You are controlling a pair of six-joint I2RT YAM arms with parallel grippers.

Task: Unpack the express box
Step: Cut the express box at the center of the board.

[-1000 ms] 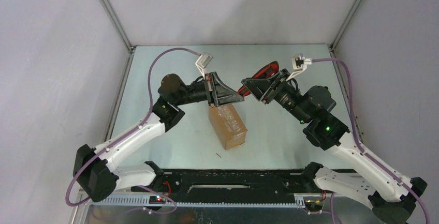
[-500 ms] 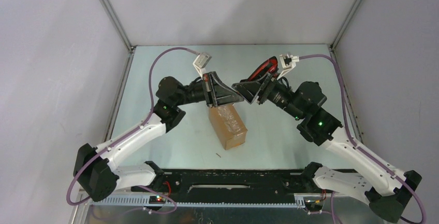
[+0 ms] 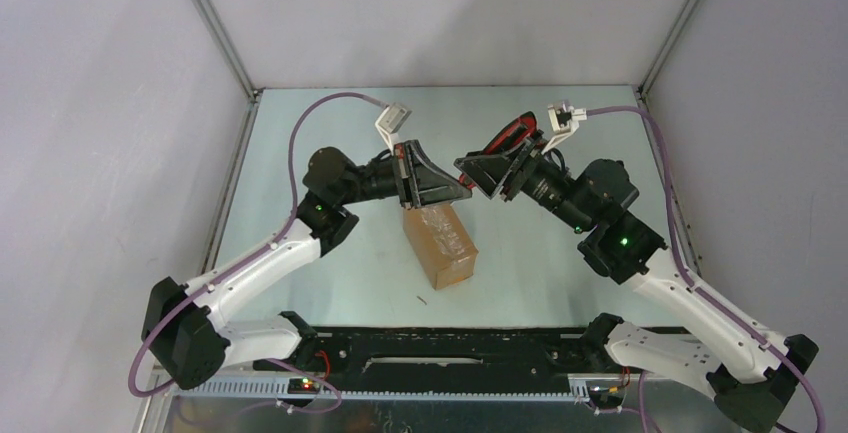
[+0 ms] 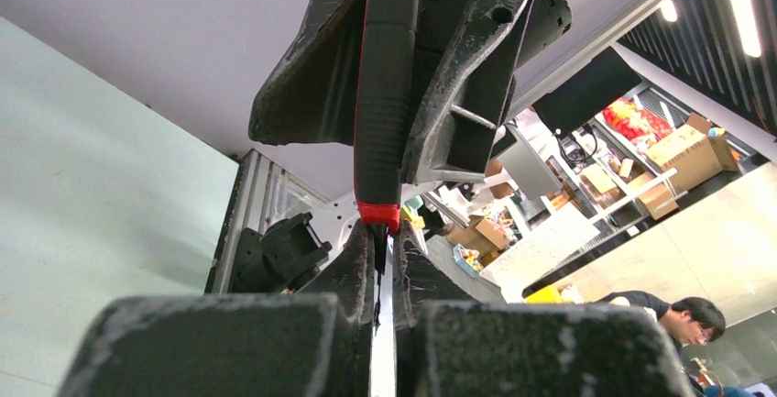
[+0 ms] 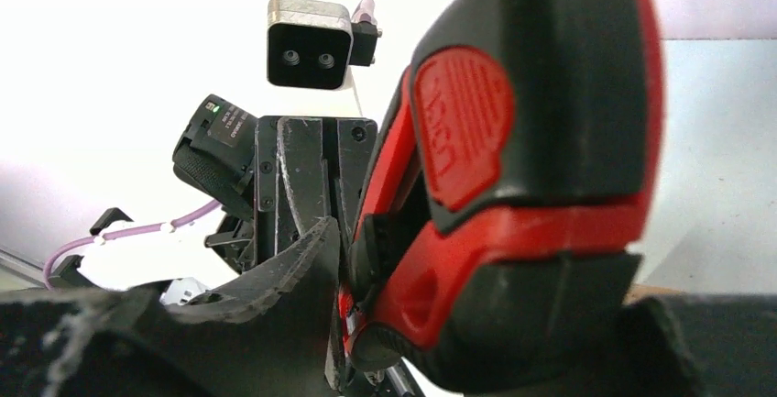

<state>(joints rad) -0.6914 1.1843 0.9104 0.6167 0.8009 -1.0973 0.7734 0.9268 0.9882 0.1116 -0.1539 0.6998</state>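
Gripping the red-and-black utility knife (image 3: 510,133), the right hand (image 3: 464,166) hovered over the express box (image 3: 442,243) on the counter (image 3: 300,143). The left hand (image 4: 385,232) was closed at the knife's tip.

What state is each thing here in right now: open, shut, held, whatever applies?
express box: closed and taped, lying on the table.
utility knife: held up by the right gripper, tip toward the left one.
right gripper: shut on the utility knife.
left gripper: shut at the knife's tip.
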